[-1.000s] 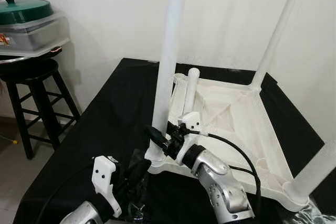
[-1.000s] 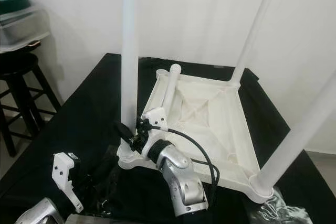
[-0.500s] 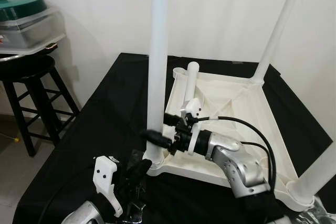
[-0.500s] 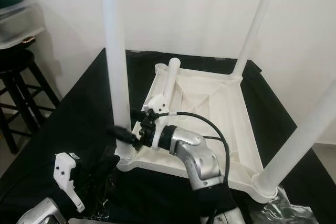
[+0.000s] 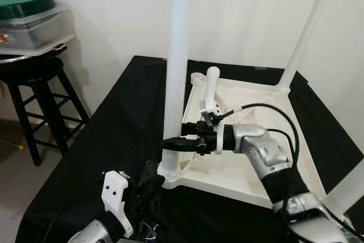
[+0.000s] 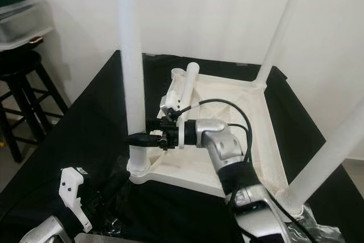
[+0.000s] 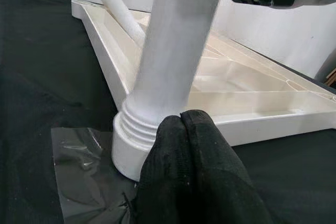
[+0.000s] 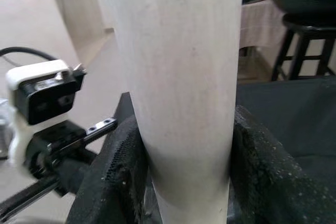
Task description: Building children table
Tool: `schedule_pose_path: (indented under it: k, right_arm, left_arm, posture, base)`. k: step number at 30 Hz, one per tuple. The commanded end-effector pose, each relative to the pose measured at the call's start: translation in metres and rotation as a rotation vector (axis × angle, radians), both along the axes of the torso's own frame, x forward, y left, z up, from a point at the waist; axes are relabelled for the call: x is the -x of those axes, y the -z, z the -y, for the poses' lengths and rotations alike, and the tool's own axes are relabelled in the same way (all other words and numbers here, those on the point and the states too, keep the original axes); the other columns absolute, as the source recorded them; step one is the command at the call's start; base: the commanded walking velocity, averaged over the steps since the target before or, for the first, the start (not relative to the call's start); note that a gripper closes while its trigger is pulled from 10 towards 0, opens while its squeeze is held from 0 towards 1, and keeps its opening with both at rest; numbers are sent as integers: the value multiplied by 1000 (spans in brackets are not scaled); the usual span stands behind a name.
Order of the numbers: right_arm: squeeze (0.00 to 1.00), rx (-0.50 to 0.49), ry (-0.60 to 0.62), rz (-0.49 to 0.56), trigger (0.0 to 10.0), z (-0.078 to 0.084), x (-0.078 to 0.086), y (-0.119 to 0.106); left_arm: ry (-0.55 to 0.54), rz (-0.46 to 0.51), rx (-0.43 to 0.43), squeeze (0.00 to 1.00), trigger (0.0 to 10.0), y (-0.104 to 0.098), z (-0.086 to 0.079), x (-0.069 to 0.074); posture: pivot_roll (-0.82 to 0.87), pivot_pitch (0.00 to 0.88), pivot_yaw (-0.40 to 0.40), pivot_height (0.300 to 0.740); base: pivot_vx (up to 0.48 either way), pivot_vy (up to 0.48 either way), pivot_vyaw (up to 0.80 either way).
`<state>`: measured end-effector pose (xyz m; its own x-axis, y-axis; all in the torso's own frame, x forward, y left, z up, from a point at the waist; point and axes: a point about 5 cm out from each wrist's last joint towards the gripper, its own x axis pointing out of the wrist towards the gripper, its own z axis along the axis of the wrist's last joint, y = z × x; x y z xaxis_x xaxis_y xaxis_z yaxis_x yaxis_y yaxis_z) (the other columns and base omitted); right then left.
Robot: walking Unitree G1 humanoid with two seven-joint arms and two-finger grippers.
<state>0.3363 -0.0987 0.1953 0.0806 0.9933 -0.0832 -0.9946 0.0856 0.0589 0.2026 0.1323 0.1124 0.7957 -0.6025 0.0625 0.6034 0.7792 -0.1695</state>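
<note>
A white children's table top (image 5: 267,140) lies upside down on a black-covered table. Three white legs stand in its corner sockets: near left (image 5: 177,55), far right (image 5: 310,32) and near right (image 6: 335,146). A loose leg (image 5: 211,86) lies slanted inside the top by the far-left socket (image 5: 197,76). My right gripper (image 5: 172,143) is shut on the lower part of the near-left leg; the right wrist view shows its black fingers (image 8: 118,171) either side of that leg (image 8: 178,77). My left gripper (image 7: 182,120) is shut, with its tips against the leg's threaded base (image 7: 128,135).
Clear plastic wrap (image 7: 84,156) lies on the black cloth (image 5: 119,123) beside the near-left socket. To the left a black stool (image 5: 34,78) carries a clear bin with a green lid (image 5: 25,1). A white wall is close behind the table.
The camera has shifted a little. My right arm has swung out to the right and its wrist now lies level, fingers still on the near-left leg's lower part. The left gripper has stayed put.
</note>
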Motion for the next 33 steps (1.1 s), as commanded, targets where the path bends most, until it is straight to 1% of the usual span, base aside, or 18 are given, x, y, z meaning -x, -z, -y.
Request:
schedule_pose_path:
  k: [1,7,10,11,12,14,15,17,18,21,22,23,24,25,26,27,28,33]
  right_arm:
    - [0,-19,-60,-17,0,0,3,-2]
    - [0,1,3,7,0,7,8,4]
    - [0,-101,375,-30,0,-4,10,18]
    - [0,-101,375,-30,0,-4,10,18]
    - [0,-60,651,-188,0,-27,43,72]
    - [0,-60,651,-188,0,-27,43,72]
    - [0,50,697,-153,0,-50,70,86]
    - [0,50,697,-153,0,-50,70,86]
    - [384,13,776,-140,0,-48,69,82]
    - [361,-23,834,-194,0,-33,55,83]
    - [204,-47,829,-202,0,-32,52,80]
    - [204,-47,829,-202,0,-32,52,80]
    - [0,-44,817,-194,588,-34,50,79]
    - [0,-44,817,-194,588,-34,50,79]
    - [0,-48,812,-190,10000,-35,49,76]
    - [0,-48,812,-190,10000,-35,49,76]
    - [1000,-51,803,-186,10000,-35,47,74]
    - [1000,-105,758,-206,10000,-44,49,59]
  left_arm:
    - [-5,0,6,0,10000,0,1,2]
    - [-6,1,10,0,10000,-1,1,3]
    - [-8,3,10,0,10000,-2,0,5]
    - [-8,3,10,0,10000,-2,0,5]
    - [-10,4,9,0,10000,-3,-1,6]
    - [-10,4,9,0,10000,-3,-1,6]
    - [-12,5,9,0,10000,-4,-3,5]
    - [-12,5,9,0,10000,-4,-3,5]
    - [-14,4,9,0,10000,-4,-3,5]
    - [-4,2,29,0,10000,-5,-3,2]
    - [-1,3,25,0,10000,-5,-2,1]
    - [-1,3,25,0,10000,-5,-2,1]
    - [-9,6,20,0,10000,-5,-3,1]
    - [-9,6,20,0,10000,-5,-3,1]
    - [-19,9,16,0,10000,-5,-3,1]
    - [-19,9,16,0,10000,-5,-3,1]
    - [-26,11,13,0,10000,-5,-4,0]
    - [-25,11,14,0,10000,-5,-3,-1]
  posture:
    - [95,0,-77,740]
    - [85,0,-76,740]
    - [74,0,-85,740]
    - [74,0,-85,740]
    - [69,0,-79,740]
    - [69,0,-79,740]
    - [58,16,-64,740]
    - [58,16,-64,740]
    - [21,0,-41,740]
    - [48,0,-70,740]
    - [41,0,-65,740]
    - [41,0,-65,740]
    - [51,0,-70,740]
    - [51,0,-70,740]
    - [54,0,-70,740]
    - [54,0,-70,740]
    - [59,0,-70,740]
    - [55,0,-63,740]
  base:
    - [0,0,0]
    - [0,0,0]
    - [0,0,0]
    - [0,0,0]
    - [0,0,0]
    - [0,0,0]
    - [0,0,0]
    - [0,0,0]
    - [0,0,0]
    - [0,0,0]
    - [0,0,0]
    - [0,0,0]
    - [0,0,0]
    - [0,0,0]
    - [0,0,0]
    - [0,0,0]
    - [0,0,0]
    - [0,0,0]
